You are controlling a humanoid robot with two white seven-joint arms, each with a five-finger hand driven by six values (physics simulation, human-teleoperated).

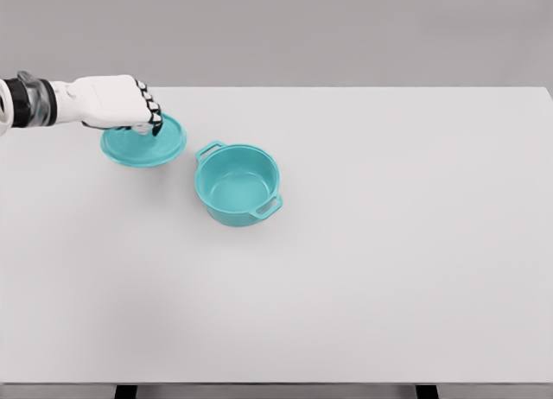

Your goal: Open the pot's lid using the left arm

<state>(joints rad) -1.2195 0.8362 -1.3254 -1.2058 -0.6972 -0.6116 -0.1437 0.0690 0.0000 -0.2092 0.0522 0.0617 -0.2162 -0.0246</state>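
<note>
A teal pot [238, 185] with two side handles stands uncovered on the white table [389, 243], its inside bare. Its teal lid [147, 146] is off to the upper left of the pot, slightly tilted, close above or on the table. My left hand [143, 116] comes in from the left edge and sits over the lid's middle, fingers curled down around the lid's knob, which the hand mostly hides. The right arm does not show.
The table stretches wide to the right and toward the front edge, with a grey wall behind it. Dark table legs [125, 391] show at the bottom edge.
</note>
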